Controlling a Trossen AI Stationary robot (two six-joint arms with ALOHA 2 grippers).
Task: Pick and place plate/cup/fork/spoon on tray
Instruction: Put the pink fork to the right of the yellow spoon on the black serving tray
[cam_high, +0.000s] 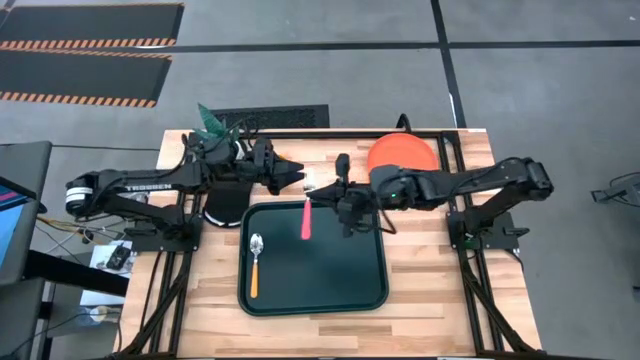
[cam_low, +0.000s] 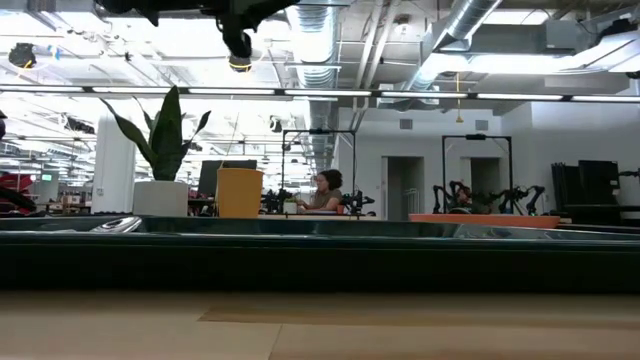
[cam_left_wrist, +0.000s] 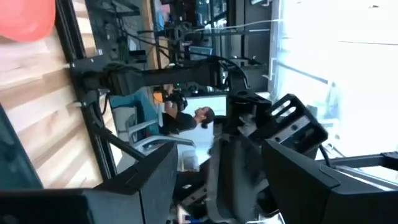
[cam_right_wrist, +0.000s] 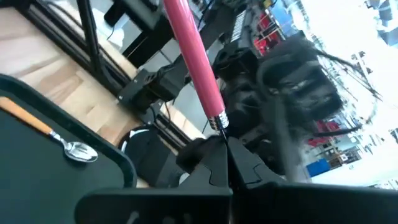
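Note:
My right gripper (cam_high: 318, 190) is shut on the fork (cam_high: 306, 220), which has a red-pink handle, above the far edge of the dark tray (cam_high: 330, 290). My left gripper (cam_high: 298, 176) is open just to the left of it and touches nothing. The orange-handled spoon (cam_high: 255, 265) lies flat in the tray's left part. The orange-red plate (cam_high: 400, 152) lies on the table at the far right, partly under my right arm. The orange cup (cam_low: 240, 192) shows only in the low view, standing beside the white pot. My right gripper pinches the fork's metal end (cam_right_wrist: 222, 127) between its two fingers (cam_right_wrist: 211, 168), just past where the red-pink handle stops. The fingers come about level from the table's right, across the fork. The fork is lifted clear, its handle (cam_high: 306, 225) pointing toward the near edge over the tray.
A white pot with a green plant (cam_high: 215, 125) stands at the far left behind my left arm. A black glove-shaped mat (cam_high: 225, 207) lies left of the tray. Bare wood lies right of the tray. A person sits in the room beyond (cam_low: 325, 192).

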